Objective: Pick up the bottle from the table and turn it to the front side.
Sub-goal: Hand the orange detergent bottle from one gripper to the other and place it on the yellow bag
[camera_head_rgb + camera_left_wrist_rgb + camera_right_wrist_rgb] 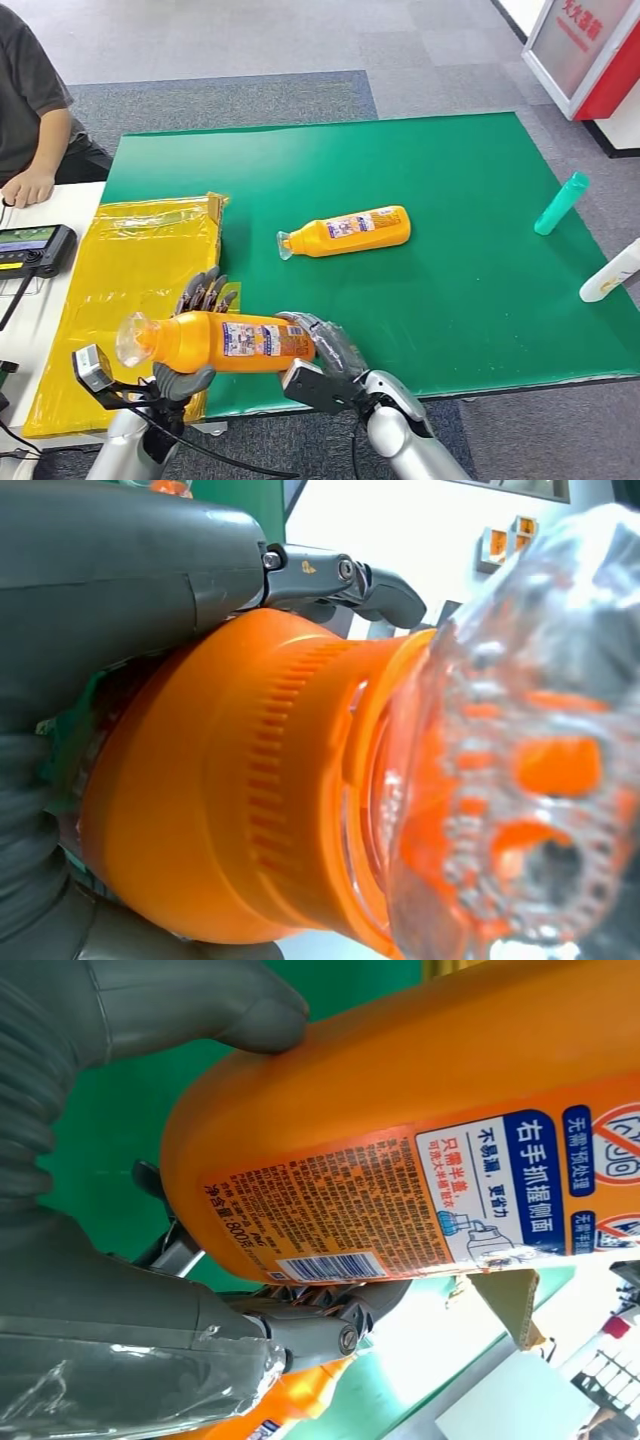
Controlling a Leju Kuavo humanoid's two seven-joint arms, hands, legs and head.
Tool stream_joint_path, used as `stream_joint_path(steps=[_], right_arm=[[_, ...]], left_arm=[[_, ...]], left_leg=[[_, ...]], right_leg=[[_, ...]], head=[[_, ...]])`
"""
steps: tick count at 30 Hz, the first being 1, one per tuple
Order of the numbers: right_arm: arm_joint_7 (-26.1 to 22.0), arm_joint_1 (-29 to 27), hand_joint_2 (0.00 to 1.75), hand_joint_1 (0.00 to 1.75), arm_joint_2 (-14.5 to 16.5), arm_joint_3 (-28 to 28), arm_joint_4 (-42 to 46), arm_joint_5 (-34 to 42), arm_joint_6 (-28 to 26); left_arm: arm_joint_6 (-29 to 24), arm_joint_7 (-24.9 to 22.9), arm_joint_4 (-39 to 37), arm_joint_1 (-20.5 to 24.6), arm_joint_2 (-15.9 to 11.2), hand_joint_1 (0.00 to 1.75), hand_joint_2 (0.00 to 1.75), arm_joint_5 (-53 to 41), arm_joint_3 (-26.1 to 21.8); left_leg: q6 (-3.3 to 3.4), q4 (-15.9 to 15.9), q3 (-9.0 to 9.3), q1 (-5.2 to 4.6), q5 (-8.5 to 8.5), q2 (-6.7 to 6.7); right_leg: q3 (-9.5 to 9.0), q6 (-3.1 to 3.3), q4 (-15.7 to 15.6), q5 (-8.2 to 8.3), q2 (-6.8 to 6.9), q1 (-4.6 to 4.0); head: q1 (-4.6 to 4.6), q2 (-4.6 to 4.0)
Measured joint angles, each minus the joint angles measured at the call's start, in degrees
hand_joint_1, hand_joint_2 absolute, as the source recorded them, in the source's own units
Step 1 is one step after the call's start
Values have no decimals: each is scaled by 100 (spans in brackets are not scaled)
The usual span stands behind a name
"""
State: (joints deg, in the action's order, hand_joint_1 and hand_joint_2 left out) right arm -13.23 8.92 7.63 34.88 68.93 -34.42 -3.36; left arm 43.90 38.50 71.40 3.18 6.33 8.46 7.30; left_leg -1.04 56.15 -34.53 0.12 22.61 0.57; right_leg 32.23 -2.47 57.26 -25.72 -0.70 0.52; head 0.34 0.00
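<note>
The green bench (468, 300) carries a yellow bag (128, 290) at its left end, a second orange bottle (347, 232) lying mid-bench, and a teal bottle (562, 203) and a white bottle (611, 272) well apart at the right. The task's orange bottle (219, 341) is already lifted off the bench, held level near its front edge: the left hand (192, 335) grasps the neck end behind the clear cap (521, 770), the right hand (326, 345) grasps the base. Judging by the barcode and small print facing the right wrist camera, the back label (362, 1210) is the one seen there, so the turn looks unfinished. Readable there: "800", and Chinese characters on a blue panel
</note>
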Motion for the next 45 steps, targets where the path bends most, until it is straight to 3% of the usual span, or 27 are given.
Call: stream_joint_path(steps=[2,5,6,7,12,13,17,21,29,45], right_arm=[[-13,1,175,175,4,-1,-42,0,3],[-22,5,175,175,11,-3,-92,-1,13],[-22,6,175,175,13,-4,-107,-2,17],[-22,7,175,175,15,-7,-120,-4,22],[-2,-3,175,175,15,-23,-164,-37,21],[1,-10,175,168,15,-26,-167,-45,11],[3,-32,175,5,16,-31,-168,-91,-57],[18,-68,175,0,34,-66,-96,-111,-279],[113,-96,175,0,95,-221,142,-99,-479],[141,-93,175,0,170,-305,148,-98,-512]], left_arm=[[0,10,56,-26,-4,33,175,-50,4],[-38,20,118,-54,-13,138,175,-191,25],[-83,25,133,-59,-21,165,175,-280,38],[-149,28,152,-65,-30,175,175,-384,51],[-579,30,297,-104,-67,175,175,-885,160],[-663,30,321,-112,-73,175,175,-946,186],[-937,27,411,-124,-92,175,175,-1186,286],[-1507,8,572,-152,-164,175,175,-1799,435],[-3315,-383,1309,-142,-371,175,175,-3139,593],[-3464,-478,1756,-80,-562,175,175,-3273,622]], left_leg=[[0,0,0,0,0,0],[0,0,0,0,0,0],[0,0,0,0,0,0],[0,0,0,0,0,0],[0,0,0,0,0,0],[0,0,0,0,0,0],[0,0,0,0,0,0],[0,0,0,0,0,0],[-1,0,0,1,-1,-2],[-1,0,0,1,-1,-2]], right_leg=[[0,0,0,0,0,0],[0,0,0,0,0,0],[0,0,0,0,0,0],[0,0,0,0,0,0],[0,0,0,0,0,0],[0,0,0,0,0,0],[-1,0,0,0,0,0],[2,1,0,1,-1,0],[4,3,0,2,-1,-1],[4,3,0,2,-1,0]], head=[[1,0],[0,0],[-1,0],[0,0],[1,0],[0,0],[1,0],[0,0],[-1,0],[0,0]])
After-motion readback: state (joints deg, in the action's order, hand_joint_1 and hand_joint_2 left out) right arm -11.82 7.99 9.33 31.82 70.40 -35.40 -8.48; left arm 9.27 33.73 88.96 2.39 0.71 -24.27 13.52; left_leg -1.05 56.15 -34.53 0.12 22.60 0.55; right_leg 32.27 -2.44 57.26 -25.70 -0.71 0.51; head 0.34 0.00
